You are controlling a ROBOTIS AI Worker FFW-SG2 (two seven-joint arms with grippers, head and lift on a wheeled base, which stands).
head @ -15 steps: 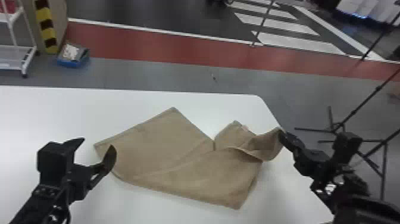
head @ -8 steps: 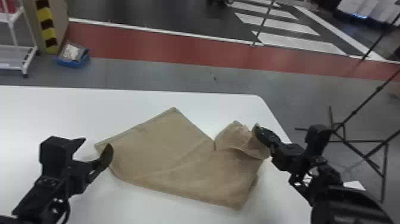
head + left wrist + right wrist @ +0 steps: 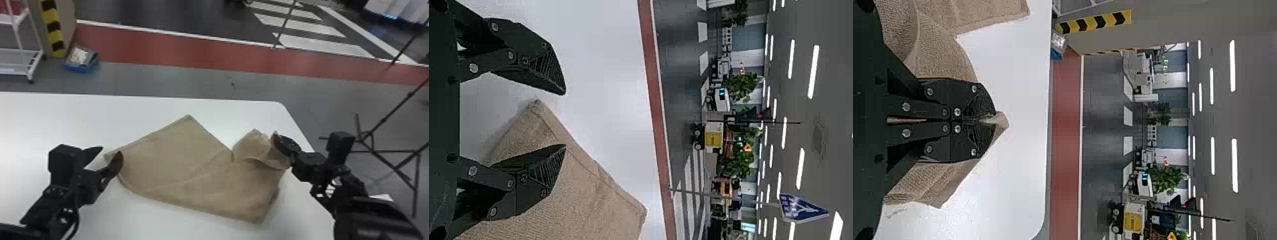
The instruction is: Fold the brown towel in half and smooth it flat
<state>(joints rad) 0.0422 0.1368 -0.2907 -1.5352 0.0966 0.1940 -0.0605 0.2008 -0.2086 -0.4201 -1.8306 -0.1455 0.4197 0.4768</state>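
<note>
The brown towel [image 3: 178,159] lies skewed on the white table, with its right end bunched and lifted. My right gripper [image 3: 275,135] is at that raised end; in the right wrist view the right gripper [image 3: 990,120] is shut on the towel [image 3: 943,42], a small tip of cloth poking out past the fingers. At the towel's left corner is my left gripper [image 3: 111,153], its fingers spread. The left wrist view has the left gripper [image 3: 565,120] open, one finger over the towel [image 3: 584,200] and the other over bare table, the towel's corner lying between them.
The white table [image 3: 143,111] has its rounded far right corner just beyond the right gripper. Past it on the floor stand a black tripod [image 3: 383,153] at the right, and a blue bin [image 3: 81,65] and a white rack [image 3: 30,54] at the left.
My right gripper has moved left and inward with the held towel end, which now bunches up more over the towel's right part. The left gripper has shifted only slightly.
</note>
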